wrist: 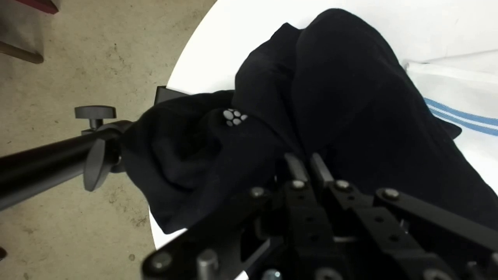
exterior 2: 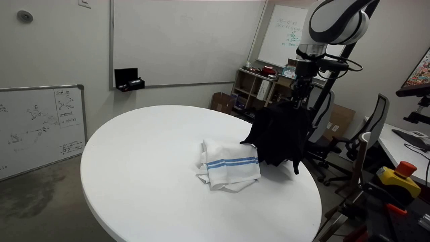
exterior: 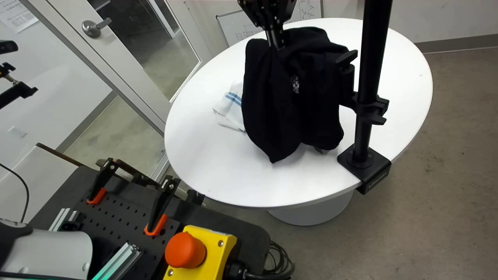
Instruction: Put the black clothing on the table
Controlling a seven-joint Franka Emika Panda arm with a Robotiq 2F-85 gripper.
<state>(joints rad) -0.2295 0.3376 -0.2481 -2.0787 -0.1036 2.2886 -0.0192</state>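
The black clothing (exterior: 268, 112) hangs in loose folds from my gripper (exterior: 277, 44) over the white round table (exterior: 210, 167). It also shows at the table's side in an exterior view (exterior 2: 280, 134). A small pale print marks the clothing (wrist: 350, 85) in the wrist view. My gripper (wrist: 302, 157) has its fingers close together with dark cloth pinched between them; the gripper also shows above the cloth in an exterior view (exterior 2: 297, 103). The clothing's lower ends hang at or just above the tabletop; I cannot tell whether they touch.
A folded white towel with blue stripes (exterior 2: 231, 168) lies on the table beside the clothing, partly behind it in an exterior view (exterior: 229, 109). A black pole (exterior: 367, 70) is clamped at the table edge, close to the clothing. A yellow emergency-stop box (exterior: 210, 249) sits on the robot's stand.
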